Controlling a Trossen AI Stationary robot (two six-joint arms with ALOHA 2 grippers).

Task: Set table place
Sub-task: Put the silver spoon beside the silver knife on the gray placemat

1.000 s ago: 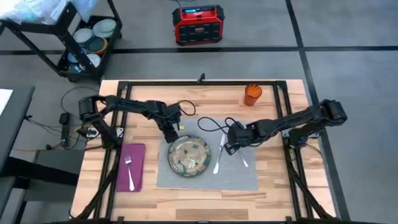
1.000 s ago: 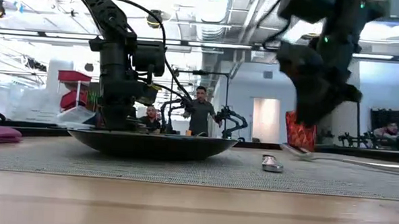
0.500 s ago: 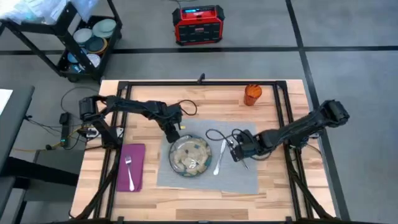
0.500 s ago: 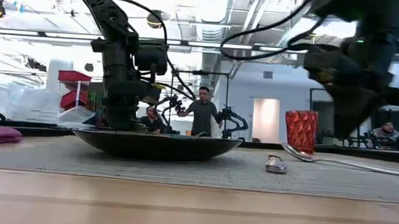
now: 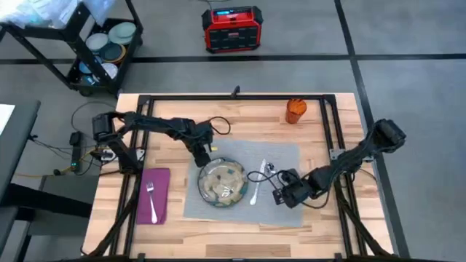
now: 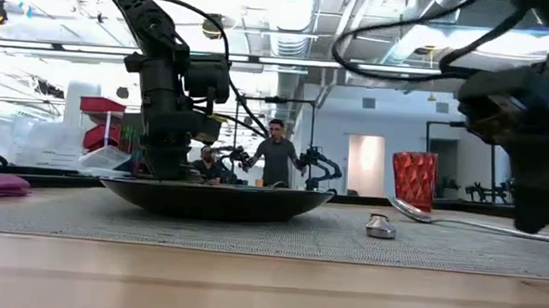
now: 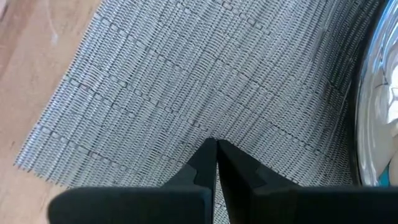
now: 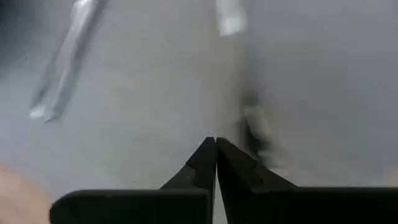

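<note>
R gripper (image 5: 285,196) low over mat's near-right part, fingers pressed together, empty. L gripper (image 5: 199,156) closed at plate's far-left rim. Table (image 5: 328,218) > mat (image 5: 287,156) > plate (image 5: 222,182) (left of centre) > napkin (image 5: 156,195) w/ fork, off mat's left > knife (image 5: 256,183), spoon (image 5: 270,169) > cup (image 5: 295,110), far right.

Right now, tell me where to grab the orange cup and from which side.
Grip the orange cup around its side wall, coming in level from the mat side. It stands upright and alone at the table's far edge, with bare planks around it. The right gripper, shut over the mat, is probably the nearer one.
</note>
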